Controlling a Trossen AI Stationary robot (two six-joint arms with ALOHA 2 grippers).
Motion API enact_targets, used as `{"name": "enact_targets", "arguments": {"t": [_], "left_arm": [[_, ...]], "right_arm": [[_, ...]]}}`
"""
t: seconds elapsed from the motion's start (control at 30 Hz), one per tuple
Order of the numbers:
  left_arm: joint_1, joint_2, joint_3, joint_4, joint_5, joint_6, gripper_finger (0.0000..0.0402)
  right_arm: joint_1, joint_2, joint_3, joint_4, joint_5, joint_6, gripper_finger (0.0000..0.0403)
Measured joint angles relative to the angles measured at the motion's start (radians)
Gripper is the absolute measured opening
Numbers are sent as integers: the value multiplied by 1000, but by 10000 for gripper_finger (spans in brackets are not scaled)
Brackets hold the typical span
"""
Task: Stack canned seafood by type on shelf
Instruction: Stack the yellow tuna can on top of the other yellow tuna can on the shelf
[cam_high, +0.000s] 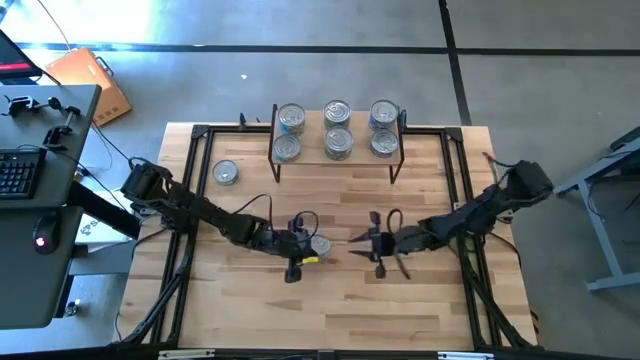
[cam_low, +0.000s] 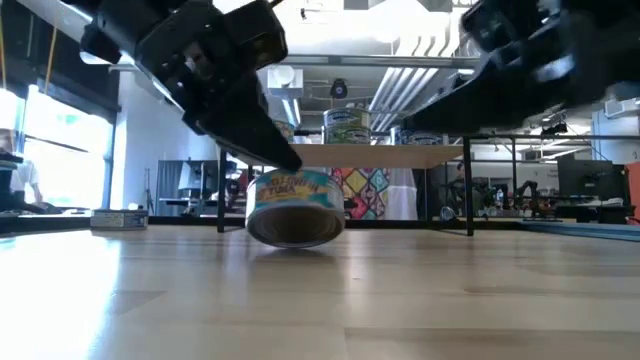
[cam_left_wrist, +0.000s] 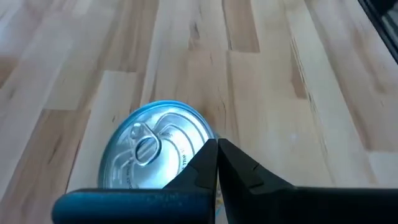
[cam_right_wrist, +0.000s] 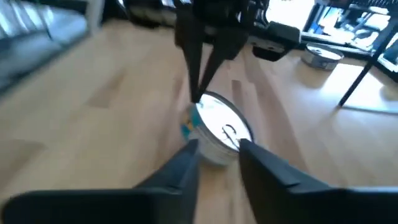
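Observation:
A silver-lidded tin with a blue and yellow label (cam_high: 321, 245) is on the tabletop near the middle, and it also shows in the low view (cam_low: 295, 210). My left gripper (cam_high: 305, 246) is shut, with its tips on the tin's lid. My right gripper (cam_high: 356, 240) is open just to the tin's right. In the right wrist view its fingers (cam_right_wrist: 186, 158) stand either side of the tin (cam_right_wrist: 221, 127); I cannot tell whether they touch it. The shelf (cam_high: 312, 152) at the far edge carries several tins. One more tin (cam_high: 225, 172) stands on the table at far left. My left gripper pinches the rim of the tin's lid (cam_left_wrist: 189, 146) between its shut fingertips. The fingers slant down from the table's left. The tin sits tipped, with its lid (cam_right_wrist: 225, 124) leaning toward the shelf and its lower edge (cam_low: 295, 240) on the table.
The shelf's thin black legs (cam_high: 276, 170) stand behind the work spot. A black frame (cam_high: 195, 160) runs along the table's edges. The near half of the tabletop (cam_high: 330, 310) is bare wood. A desk with a keyboard (cam_high: 20, 170) is beyond the left edge.

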Motion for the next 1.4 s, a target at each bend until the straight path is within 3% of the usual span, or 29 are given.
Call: {"name": "enact_targets", "arguments": {"t": [0.27,0.47,0.6,0.77,0.9,1.03,1.27,1.4], "left_arm": [[8,-4,15,4,-6,-60,0],[14,-4,15,14,-10,-61,0],[8,-4,15,20,-9,-29,0],[-37,-25,15,18,-79,166,0],[-117,-51,40,14,-210,347,3],[-179,-46,114,-55,-311,467,33],[-174,-18,142,-193,-423,427,150],[-138,14,142,-204,-422,426,212]], "right_arm": [[-30,260,181,-1,-6,-451,254],[-42,421,352,-81,20,-516,289],[-46,450,416,-186,25,-482,253],[-46,436,408,-192,54,-386,121],[-53,436,378,-154,63,-291,117],[-55,436,345,-93,59,-223,117],[-55,440,306,23,12,-180,117],[-61,441,304,26,6,-172,121]]}}
